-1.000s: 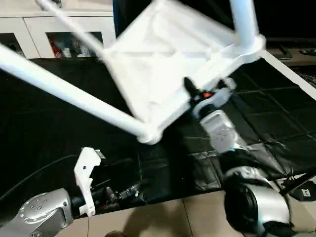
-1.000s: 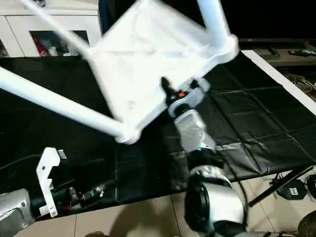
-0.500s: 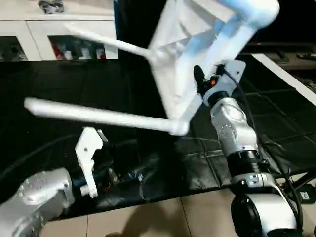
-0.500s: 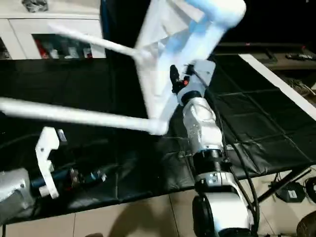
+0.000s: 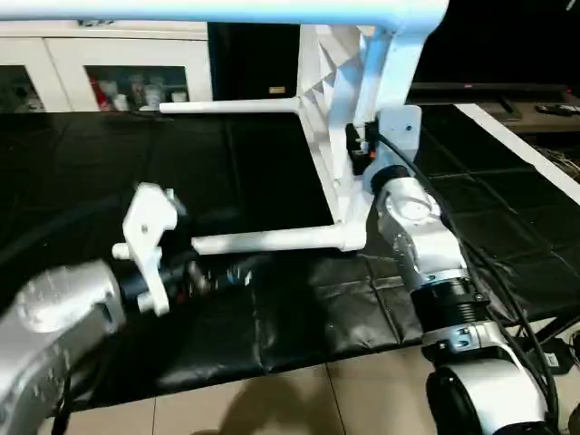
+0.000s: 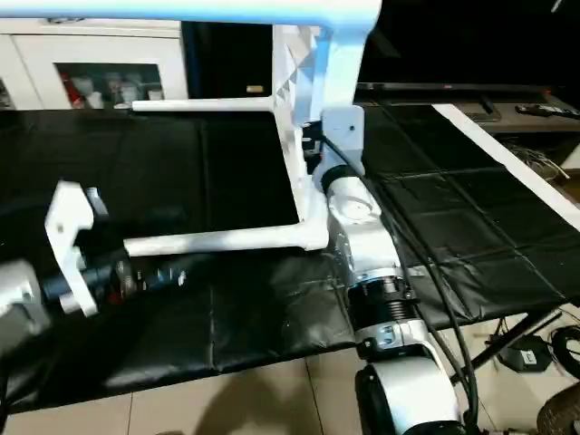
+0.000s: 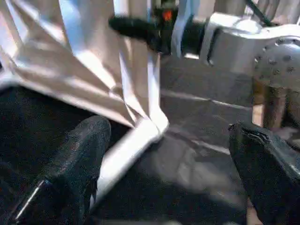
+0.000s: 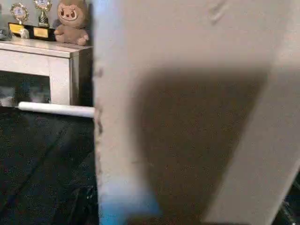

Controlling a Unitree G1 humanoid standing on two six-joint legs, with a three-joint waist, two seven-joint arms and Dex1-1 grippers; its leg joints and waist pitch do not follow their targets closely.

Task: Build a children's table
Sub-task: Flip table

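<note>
The white children's table stands on edge above the black cloth, its top (image 5: 328,118) upright with the ribbed side facing left. Three legs point left: one along the picture's top (image 5: 227,11), one in the middle (image 5: 227,108), one lowest (image 5: 272,241). My right gripper (image 5: 356,149) is shut on the top's right edge and holds the table up. My left gripper (image 7: 168,130) is open wide. Its black fingers (image 7: 79,159) sit either side of the lowest leg's free end without touching it.
A black cloth (image 5: 507,227) covers the work surface, with a white strip (image 5: 517,145) along its right side. A white glass-door cabinet (image 5: 109,63) stands behind it, with a plush toy (image 8: 71,21) on top. Tiled floor (image 5: 344,399) and cables (image 5: 553,349) lie at the near edge.
The right arm has swung the table from a tilted, nearly flat pose to standing on edge, legs now level and pointing left. The left arm has risen toward the lowest leg.
</note>
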